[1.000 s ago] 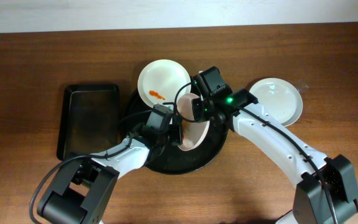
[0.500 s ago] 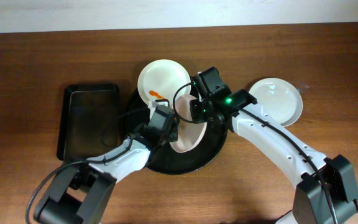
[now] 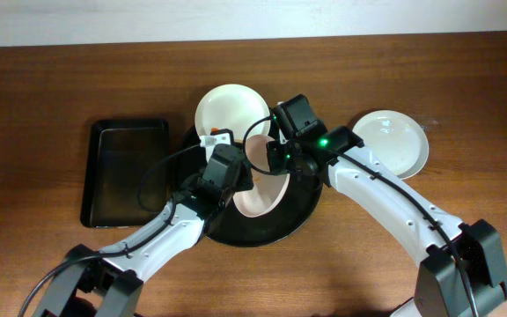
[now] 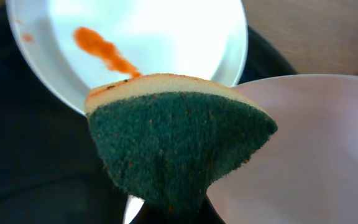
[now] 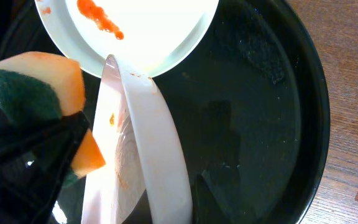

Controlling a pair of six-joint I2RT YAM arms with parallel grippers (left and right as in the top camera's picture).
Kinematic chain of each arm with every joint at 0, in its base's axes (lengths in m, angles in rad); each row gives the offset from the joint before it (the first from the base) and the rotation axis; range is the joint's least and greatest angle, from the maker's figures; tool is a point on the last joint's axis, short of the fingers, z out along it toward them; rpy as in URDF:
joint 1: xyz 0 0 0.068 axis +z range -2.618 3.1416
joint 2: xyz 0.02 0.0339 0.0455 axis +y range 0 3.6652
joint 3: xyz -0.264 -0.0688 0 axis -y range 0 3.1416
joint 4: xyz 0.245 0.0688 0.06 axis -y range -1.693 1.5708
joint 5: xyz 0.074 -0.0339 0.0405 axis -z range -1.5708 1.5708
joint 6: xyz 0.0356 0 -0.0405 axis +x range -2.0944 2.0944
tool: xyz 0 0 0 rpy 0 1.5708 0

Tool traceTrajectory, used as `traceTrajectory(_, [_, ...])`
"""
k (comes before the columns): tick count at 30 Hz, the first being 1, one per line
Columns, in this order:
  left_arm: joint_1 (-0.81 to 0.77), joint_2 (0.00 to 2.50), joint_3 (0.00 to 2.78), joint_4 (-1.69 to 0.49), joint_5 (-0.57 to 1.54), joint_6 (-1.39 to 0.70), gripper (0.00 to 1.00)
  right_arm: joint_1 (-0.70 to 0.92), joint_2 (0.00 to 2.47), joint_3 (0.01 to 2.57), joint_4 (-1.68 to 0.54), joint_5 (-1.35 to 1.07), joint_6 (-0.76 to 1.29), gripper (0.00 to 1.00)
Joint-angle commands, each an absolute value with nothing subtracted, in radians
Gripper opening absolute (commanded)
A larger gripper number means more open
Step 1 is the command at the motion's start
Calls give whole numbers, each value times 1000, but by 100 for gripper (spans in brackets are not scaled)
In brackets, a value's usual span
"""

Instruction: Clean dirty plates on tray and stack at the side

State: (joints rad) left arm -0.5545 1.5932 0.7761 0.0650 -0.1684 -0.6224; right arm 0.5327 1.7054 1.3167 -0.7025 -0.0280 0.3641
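We pinch tilted plate [image 3: 260, 192] rim with right gripper [image 3: 277, 161] — stiff, probably slick, breakable; left gripper [image 3: 229, 176] squeezes soft sponge [image 4: 179, 143].

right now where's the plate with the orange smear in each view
Overhead: the smeared plate sits top centre, overlapping the far rim of the tray.
Left wrist: the smeared plate fills the top, behind the sponge.
Right wrist: the smeared plate is at the top left.
Shared landmark: the tilted plate right beside it, at the right in the left wrist view and lower centre in the right wrist view.
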Motion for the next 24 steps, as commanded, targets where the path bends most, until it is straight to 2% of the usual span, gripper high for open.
traceTrajectory(1, [-557, 1635, 771, 127, -89, -720, 0, 542, 1695, 1341, -699, -33, 371, 4])
traceTrajectory(10, [-565, 1833, 771, 329, -125, -741, 0, 542, 1695, 1341, -699, -33, 371, 4])
traceTrajectory(15, [-565, 1836, 771, 242, -282, -739, 0, 542, 1694, 1341, -698, -33, 371, 4])
traceTrajectory(18, [-565, 1835, 771, 225, -290, -702, 0, 542, 1695, 1341, -696, -32, 371, 4])
traceTrajectory(24, [-565, 1701, 771, 188, -396, -635, 0, 542, 1695, 1341, -696, -32, 371, 4])
